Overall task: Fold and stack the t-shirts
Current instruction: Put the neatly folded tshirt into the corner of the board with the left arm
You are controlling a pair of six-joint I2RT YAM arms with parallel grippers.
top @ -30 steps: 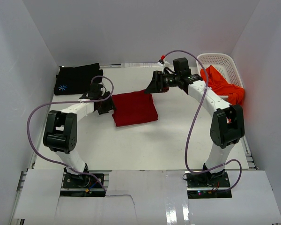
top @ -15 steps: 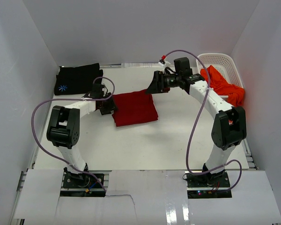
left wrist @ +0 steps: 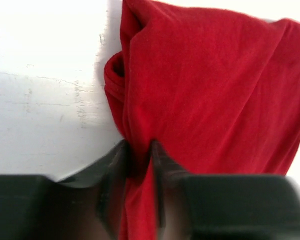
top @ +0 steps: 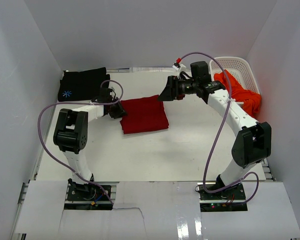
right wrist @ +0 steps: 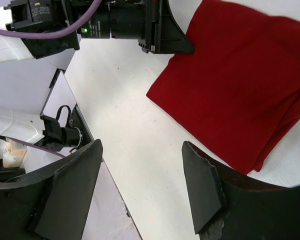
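Note:
A folded dark red t-shirt (top: 144, 114) lies mid-table; it also shows in the left wrist view (left wrist: 215, 95) and the right wrist view (right wrist: 245, 85). My left gripper (top: 116, 111) is shut on its left edge, with cloth pinched between the jaws (left wrist: 139, 150). My right gripper (top: 166, 93) is open and empty, hovering above the shirt's far right corner (right wrist: 142, 150). A folded black t-shirt with a small blue print (top: 83, 84) lies at the far left. An orange-red t-shirt (top: 237, 91) hangs out of the basket.
A white slotted plastic basket (top: 238, 65) stands at the far right corner. White walls enclose the table on three sides. Purple cables loop from both arms. The left arm's wrist (right wrist: 115, 22) shows in the right wrist view.
The left arm has moved down slightly and closed its gripper on the red shirt's edge. The right arm has shifted slightly right and away. The shirt stays in place.

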